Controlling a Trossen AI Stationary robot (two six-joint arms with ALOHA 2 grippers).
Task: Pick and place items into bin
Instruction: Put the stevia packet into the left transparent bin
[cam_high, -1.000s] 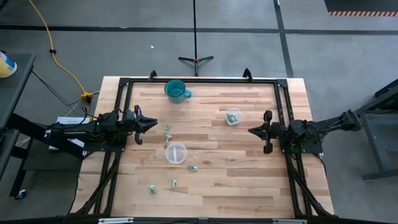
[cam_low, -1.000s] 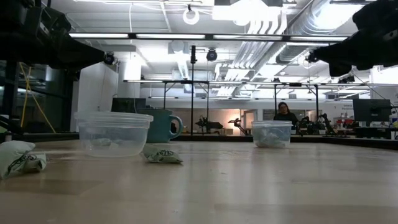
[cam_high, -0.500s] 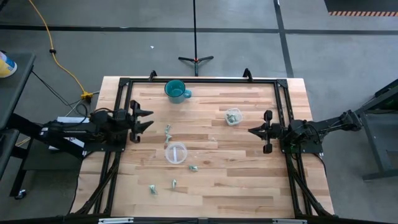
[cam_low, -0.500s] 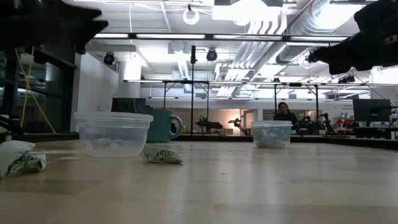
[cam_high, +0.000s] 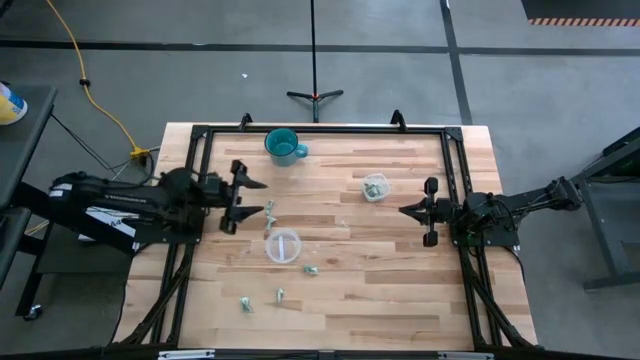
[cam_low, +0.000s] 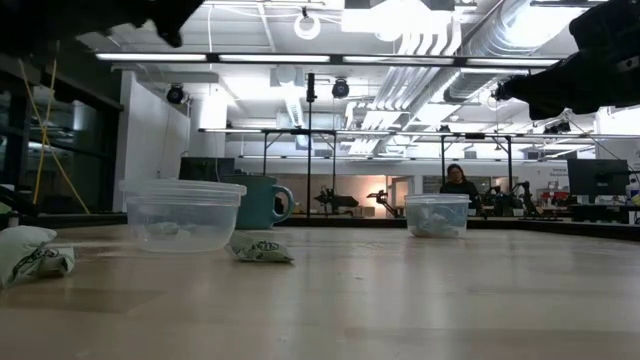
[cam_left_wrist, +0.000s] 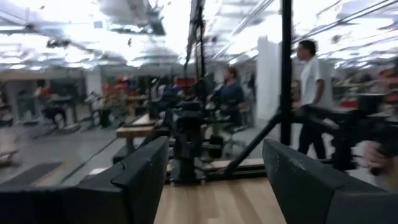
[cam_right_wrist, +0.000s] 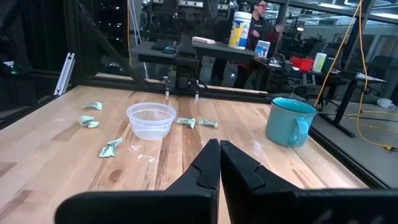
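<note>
The left gripper (cam_high: 252, 198) stood above the table (cam_high: 400, 290) with its fingers (cam_left_wrist: 144, 177) spread wide and nothing between them. Two items (cam_high: 269, 210) lay just beyond its fingertips, towards the table's middle. A clear bin (cam_high: 282, 246) sat past those items and off to the side, near the gripper; it was empty. A teal mug (cam_high: 284, 146) stood on the gripper's other side, towards the far table edge.

The right gripper (cam_high: 408, 211) waited at the opposite side of the table. Its fingers (cam_right_wrist: 210, 163) were pressed together, holding nothing. A second clear bin (cam_high: 375, 187) with items inside sat near this gripper, slightly ahead and towards the far edge.

Three more items lay well apart from both grippers, towards the near table edge: one (cam_high: 311, 270) just beside the first bin, two others (cam_high: 279, 295) (cam_high: 245, 304) farther out.

In the low view, a packet-like item (cam_low: 259, 248) lay nearer the camera than the first bin (cam_low: 181, 214), and another (cam_low: 33, 256) lay at the frame's left edge. Dark print was visible on both, but it could not be read.

In the right wrist view, a container (cam_right_wrist: 240, 29) on a bench behind the table carried a label; its writing could not be read. A person (cam_low: 459, 184) was seated in the room beyond.
</note>
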